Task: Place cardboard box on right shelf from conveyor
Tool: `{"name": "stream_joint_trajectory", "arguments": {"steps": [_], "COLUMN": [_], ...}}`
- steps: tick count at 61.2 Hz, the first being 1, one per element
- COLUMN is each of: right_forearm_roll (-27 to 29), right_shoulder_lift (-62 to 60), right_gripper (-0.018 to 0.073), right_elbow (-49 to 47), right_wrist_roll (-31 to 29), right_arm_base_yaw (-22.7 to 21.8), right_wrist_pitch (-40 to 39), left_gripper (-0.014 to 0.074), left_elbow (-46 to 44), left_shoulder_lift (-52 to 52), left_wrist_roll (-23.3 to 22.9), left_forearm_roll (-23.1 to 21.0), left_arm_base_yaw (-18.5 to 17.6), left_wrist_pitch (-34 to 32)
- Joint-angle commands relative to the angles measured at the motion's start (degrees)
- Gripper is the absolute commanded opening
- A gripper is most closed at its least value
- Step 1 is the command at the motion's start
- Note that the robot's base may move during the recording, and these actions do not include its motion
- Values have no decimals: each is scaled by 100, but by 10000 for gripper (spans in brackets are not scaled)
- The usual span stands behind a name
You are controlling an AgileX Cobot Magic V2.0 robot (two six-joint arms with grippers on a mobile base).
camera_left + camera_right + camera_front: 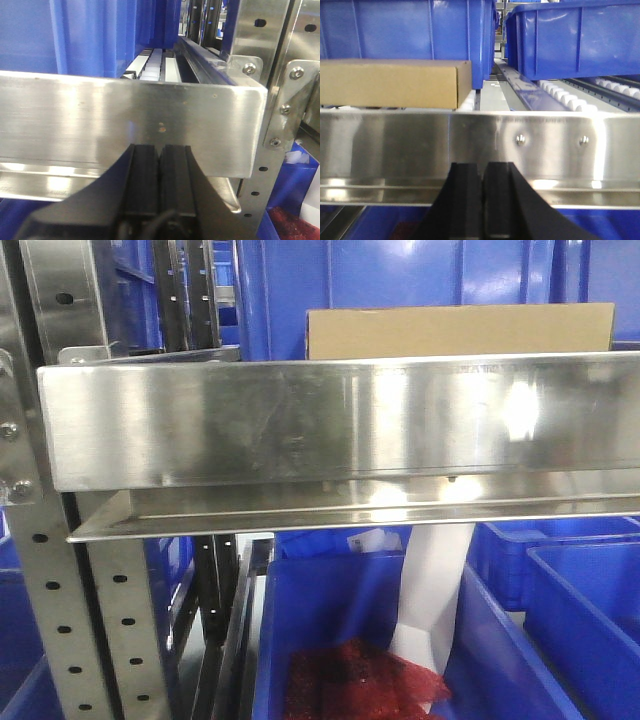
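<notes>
Right shelf (300,420): brushed stainless steel, with a tall reflective front lip and perforated grey uprights (110,620) at the left. White rollers (570,97) formed its bed. On them lay the cardboard box (460,332), tan and flat, just behind the lip. Blue plastic bins (410,35) stood directly behind the box and to its right on the same bed.

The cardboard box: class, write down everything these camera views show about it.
The cardboard box is plain tan and unmarked, a flat rectangular slab with sharp edges and one vertical corner visible. It lies level on the right shelf, behind the shiny steel front lip, which hides its lower edge in the front view. It seems to rest on white rollers. Blue bins stand directly behind it. Neither claw touches it; the right claw sits shut below the lip.
</notes>
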Motion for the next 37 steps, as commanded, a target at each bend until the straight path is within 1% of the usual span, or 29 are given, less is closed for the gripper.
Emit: {"name": "stream_joint_trajectory", "arguments": {"steps": [1, 37], "right_forearm_roll": [43, 43], "right_shoulder_lift": [-198, -174], "right_gripper": [59, 59], "right_elbow": [42, 30], "right_wrist_roll": [-35, -35], "right_arm_base_yaw": [-43, -49], "right_wrist_pitch": [-677, -632], "left_gripper": [-116, -116], "left_elbow": [52, 52], "left_shoulder_lift": [-79, -79], "left_wrist_roll": [1, 1], "left_forearm_roll": [-34, -34], "left_arm_base_yaw": [-7, -7], "left_wrist_pitch": [-489, -489]}}
